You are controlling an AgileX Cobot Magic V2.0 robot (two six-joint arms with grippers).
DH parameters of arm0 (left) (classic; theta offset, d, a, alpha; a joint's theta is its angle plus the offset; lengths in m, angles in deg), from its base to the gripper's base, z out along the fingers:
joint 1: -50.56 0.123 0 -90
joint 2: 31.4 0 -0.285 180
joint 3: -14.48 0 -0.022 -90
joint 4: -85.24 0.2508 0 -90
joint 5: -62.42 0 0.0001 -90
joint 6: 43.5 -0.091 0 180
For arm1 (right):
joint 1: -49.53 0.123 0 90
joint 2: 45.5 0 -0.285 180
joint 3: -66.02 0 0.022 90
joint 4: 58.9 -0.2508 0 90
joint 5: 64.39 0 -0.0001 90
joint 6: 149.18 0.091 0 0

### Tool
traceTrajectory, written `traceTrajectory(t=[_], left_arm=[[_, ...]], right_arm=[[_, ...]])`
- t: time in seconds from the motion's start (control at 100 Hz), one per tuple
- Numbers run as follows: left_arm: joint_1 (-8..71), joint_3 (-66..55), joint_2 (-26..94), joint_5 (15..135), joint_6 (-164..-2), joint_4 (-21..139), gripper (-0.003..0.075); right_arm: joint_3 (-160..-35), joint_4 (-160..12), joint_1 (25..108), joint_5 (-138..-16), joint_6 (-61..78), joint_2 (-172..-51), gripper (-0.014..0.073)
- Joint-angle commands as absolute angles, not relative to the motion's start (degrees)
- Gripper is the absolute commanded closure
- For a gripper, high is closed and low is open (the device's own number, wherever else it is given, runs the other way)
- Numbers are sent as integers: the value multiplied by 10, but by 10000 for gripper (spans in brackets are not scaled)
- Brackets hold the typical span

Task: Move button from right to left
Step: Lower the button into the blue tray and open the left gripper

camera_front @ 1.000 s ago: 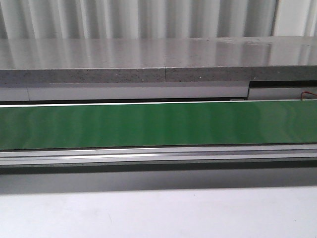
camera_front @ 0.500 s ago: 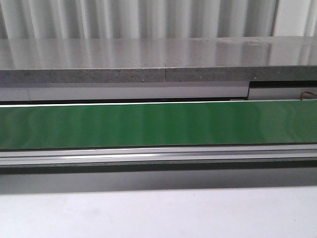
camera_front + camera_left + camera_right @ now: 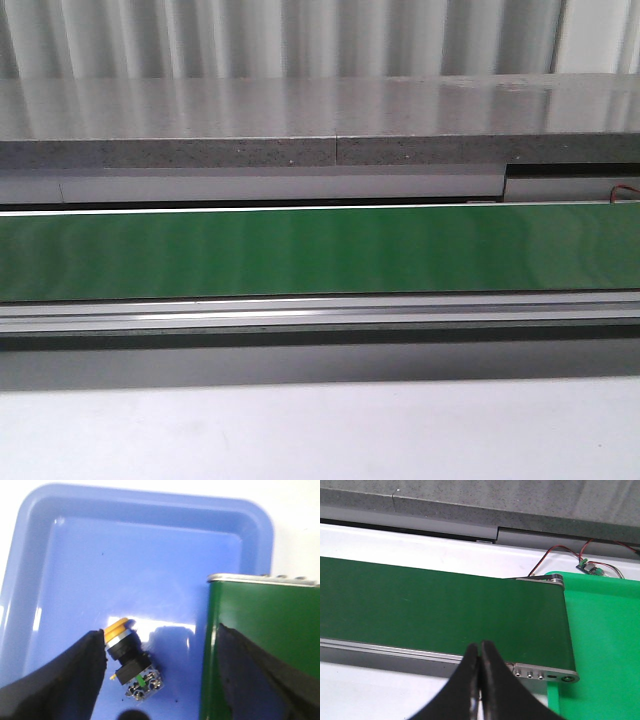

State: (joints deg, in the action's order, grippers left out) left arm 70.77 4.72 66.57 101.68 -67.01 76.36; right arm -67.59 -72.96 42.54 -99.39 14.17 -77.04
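Corrugated metal wall (image 3: pixel 300 35) stood behind a grey speckled ledge (image 3: pixel 250 120), with the green conveyor belt (image 3: pixel 320 250) running across the front view; no arm showed there. In the left wrist view, a blue tray (image 3: pixel 150 545) sat beside the belt's end. The button (image 3: pixel 129 657) lay tilted on the tray floor, orange-yellow cap (image 3: pixel 116 628) pointing away from its contact block, the cap just beside one black finger (image 3: pixel 65 680). The left gripper (image 3: pixel 160 680) hung over it with fingers spread wide, holding nothing. The right gripper (image 3: pixel 480 680) hovered above the belt's near edge, fingers pressed together and empty. Beyond the belt end lay a bright green tray (image 3: pixel 605 645) and red wires (image 3: pixel 560 555).
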Motion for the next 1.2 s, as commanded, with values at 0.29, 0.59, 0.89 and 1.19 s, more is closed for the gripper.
traceTrajectory(t=[0.29, 0.59, 0.89, 1.19], left_arm=[[598, 13, 421, 977, -666, 745, 258], [548, -139, 240, 905, -666, 679, 258], [532, -279, 36, 916, -666, 636, 407], [532, -331, -104, 924, -666, 622, 740]], right_arm=[[-691, -731, 425, -955, 137, -772, 662], [-691, -731, 425, -955, 137, -772, 662], [-691, -731, 425, -955, 137, -772, 662], [-691, -731, 425, -955, 137, -772, 662]])
